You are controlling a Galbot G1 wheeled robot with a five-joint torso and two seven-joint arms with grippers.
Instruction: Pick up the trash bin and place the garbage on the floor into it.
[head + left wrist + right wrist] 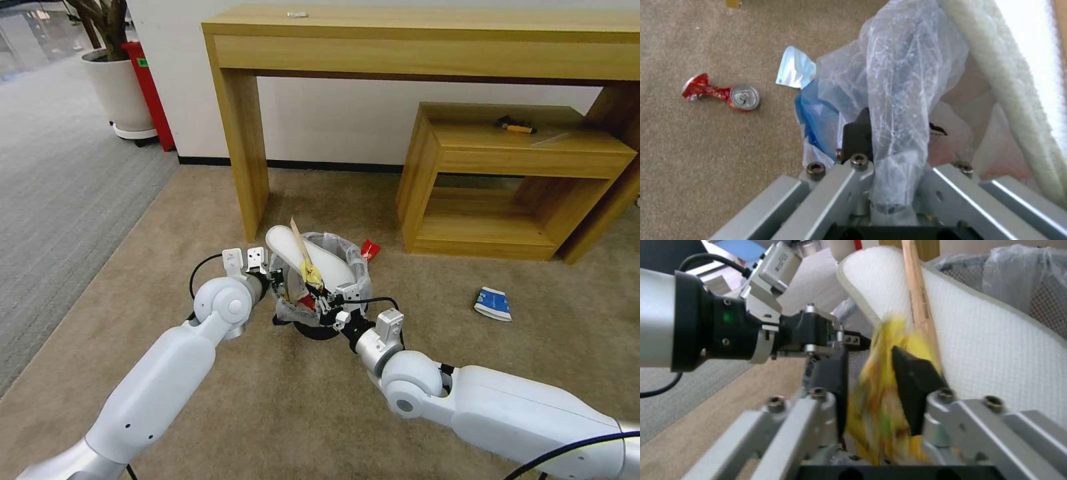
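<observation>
On the beige carpet (280, 413), in front of a tall wooden table (427, 40), stands the small round trash bin (360, 267), lined with a crinkled clear plastic bag. It is stuffed full — a white slipper (327, 263) and a wooden stick (298, 237) poke up out of the top.

The left gripper (275, 277) is at the bin's left rim; the left wrist view shows its fingers (857, 136) clamped on the bagged rim. The right gripper (325, 303) reaches in from the near side, over the bin's mouth. In the right wrist view its fingers (913, 373) sit a little apart around a blurred yellow wrapper (880, 396), just beside the stick and slipper — whether they pinch it, I cannot tell.

A blue-and-white carton (493, 303) lies on the carpet to the right, well apart from the bin. A crushed red can (722, 93) lies on the carpet too. A lower wooden shelf unit (507, 180) stands behind.
</observation>
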